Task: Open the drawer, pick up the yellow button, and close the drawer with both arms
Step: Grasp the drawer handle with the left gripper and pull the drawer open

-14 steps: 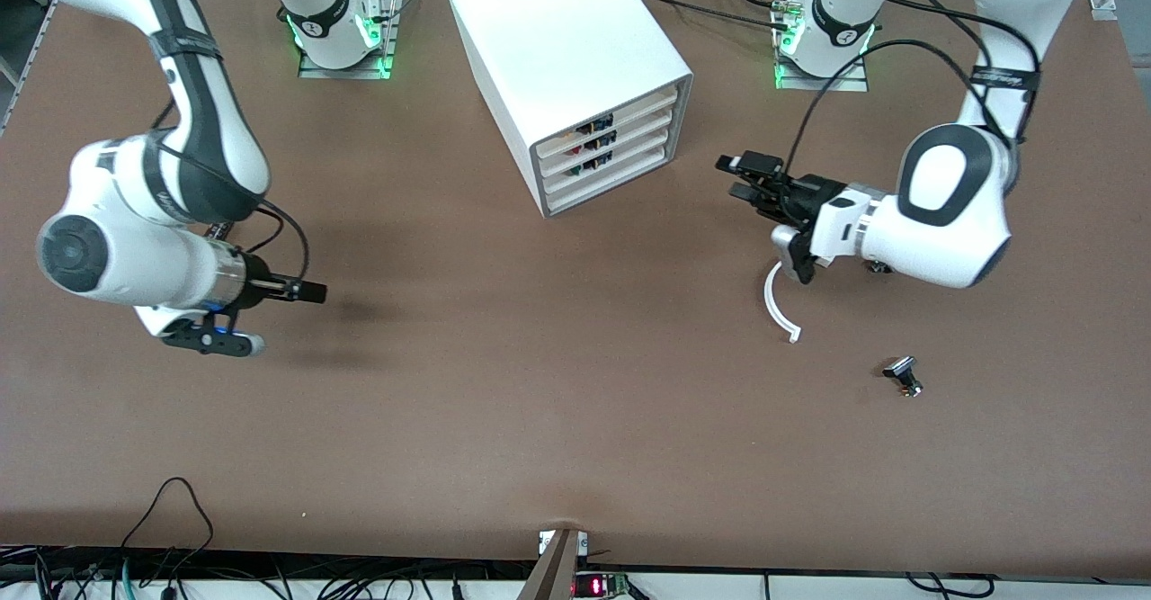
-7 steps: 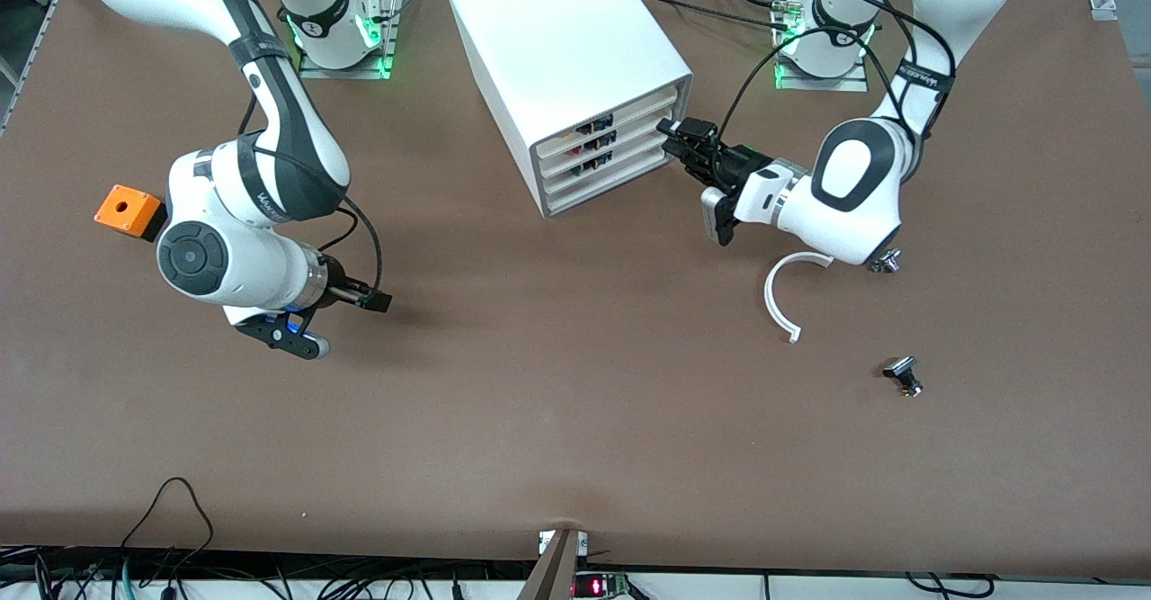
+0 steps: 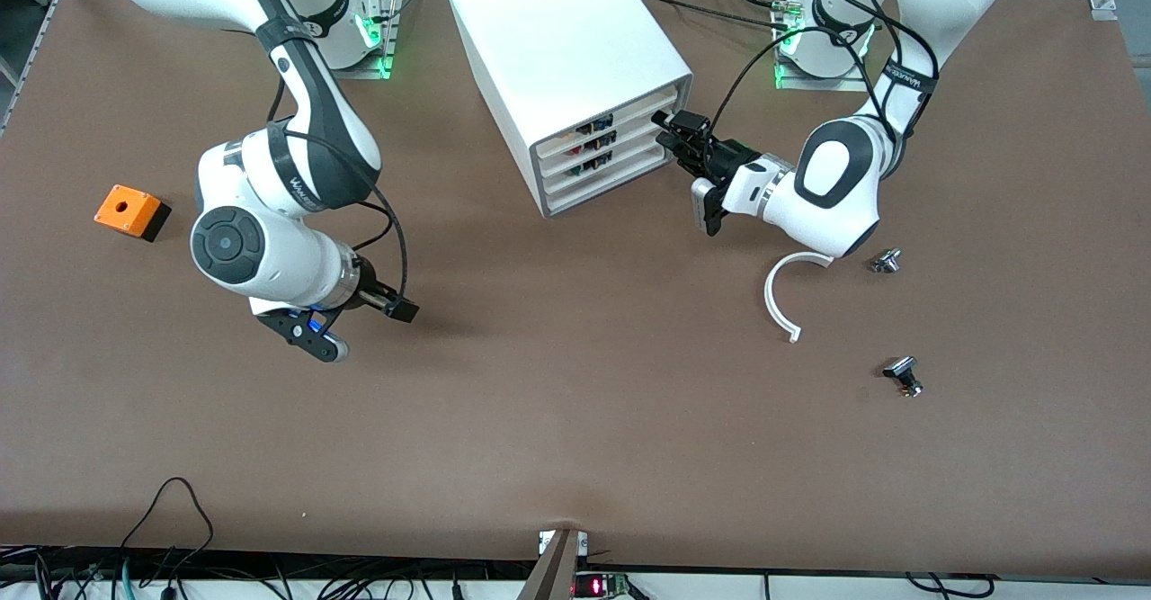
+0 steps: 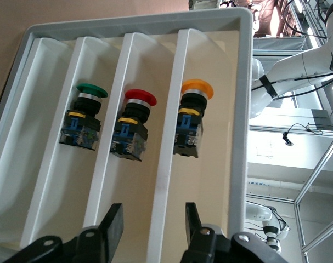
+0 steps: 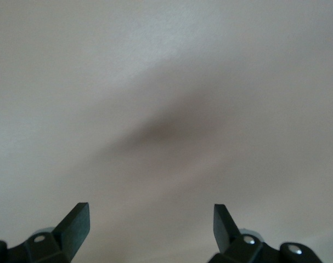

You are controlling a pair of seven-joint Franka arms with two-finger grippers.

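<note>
- Brown bench carries a white cabinet of four shallow drawers near the arms' bases, its drawer fronts turned toward the left arm's end and the front camera.
- Left gripper: at the cabinet's front corner, against the drawer fronts. Left wrist view shows its fingers apart, straddling a white divider wall, clamped on nothing.
- Drawer, topmost of the four: front view shows it flush with the three below.
- Button, yellow-orange cap on a black body: seen in the left wrist view only, lying in the compartment next to the cabinet's side wall. Front view shows only small coloured specks at the drawer slots.
- Red button and green button: one in each of the next two compartments, left wrist view only.
- Right gripper: well above bare bench, toward the right arm's end, nearer the front camera than the cabinet. Right wrist view shows its fingers wide apart and empty, with only a blurred pale surface ahead.
- Orange box with a hole: on the bench at the right arm's end.
- White curved strip: on the bench, below the left arm's wrist in the front view.
- Two small black-and-silver parts: near the strip, toward the left arm's end.
</note>
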